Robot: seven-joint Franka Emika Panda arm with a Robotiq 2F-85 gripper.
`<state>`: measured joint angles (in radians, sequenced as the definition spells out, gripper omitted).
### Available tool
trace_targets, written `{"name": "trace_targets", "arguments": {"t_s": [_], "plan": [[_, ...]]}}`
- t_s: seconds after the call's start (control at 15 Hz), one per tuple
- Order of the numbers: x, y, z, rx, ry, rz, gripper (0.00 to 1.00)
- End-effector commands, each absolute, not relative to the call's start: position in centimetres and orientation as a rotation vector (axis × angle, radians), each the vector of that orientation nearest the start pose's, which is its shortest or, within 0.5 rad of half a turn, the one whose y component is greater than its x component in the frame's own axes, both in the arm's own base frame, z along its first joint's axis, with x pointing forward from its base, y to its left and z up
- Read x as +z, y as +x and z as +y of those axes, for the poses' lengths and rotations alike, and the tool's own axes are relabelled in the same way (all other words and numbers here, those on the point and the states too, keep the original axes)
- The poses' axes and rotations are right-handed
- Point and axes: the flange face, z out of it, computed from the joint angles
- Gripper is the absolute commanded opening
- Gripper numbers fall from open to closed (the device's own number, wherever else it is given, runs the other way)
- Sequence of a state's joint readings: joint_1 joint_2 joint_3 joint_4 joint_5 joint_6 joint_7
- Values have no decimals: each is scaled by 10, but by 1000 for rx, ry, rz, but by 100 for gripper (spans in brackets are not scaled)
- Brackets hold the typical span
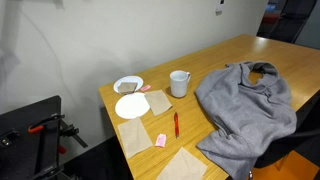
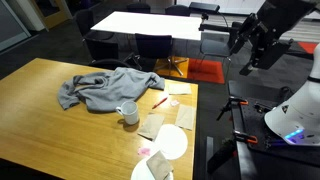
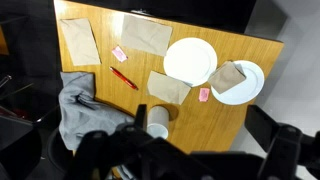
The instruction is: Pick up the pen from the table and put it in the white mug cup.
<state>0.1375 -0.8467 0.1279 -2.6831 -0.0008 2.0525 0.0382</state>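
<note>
The red pen lies flat on the wooden table, between brown napkins and a grey sweater; it also shows in an exterior view and in the wrist view. The white mug cup stands upright next to the sweater, and shows in the exterior view and the wrist view. My gripper hangs high above and off the table's end, far from both. In the wrist view its fingers are wide apart and empty.
A crumpled grey sweater covers part of the table. A flat white plate, a shallow white bowl, several brown napkins and two small pink paper packets lie near the pen. Chairs and another table stand behind.
</note>
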Motion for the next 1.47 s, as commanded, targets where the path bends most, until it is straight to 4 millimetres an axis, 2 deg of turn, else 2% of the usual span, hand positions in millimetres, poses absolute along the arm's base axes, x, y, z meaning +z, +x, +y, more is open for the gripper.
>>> {"name": "trace_targets", "arguments": {"t_s": [0.0, 0.8, 1.0, 1.4], "plan": [[496, 308, 86, -355, -3175, -310, 100], [497, 311, 84, -378, -3170, -322, 100], [498, 321, 74, -378, -3173, -390, 100], [487, 355, 32, -304, -3105, -714, 100]]}}
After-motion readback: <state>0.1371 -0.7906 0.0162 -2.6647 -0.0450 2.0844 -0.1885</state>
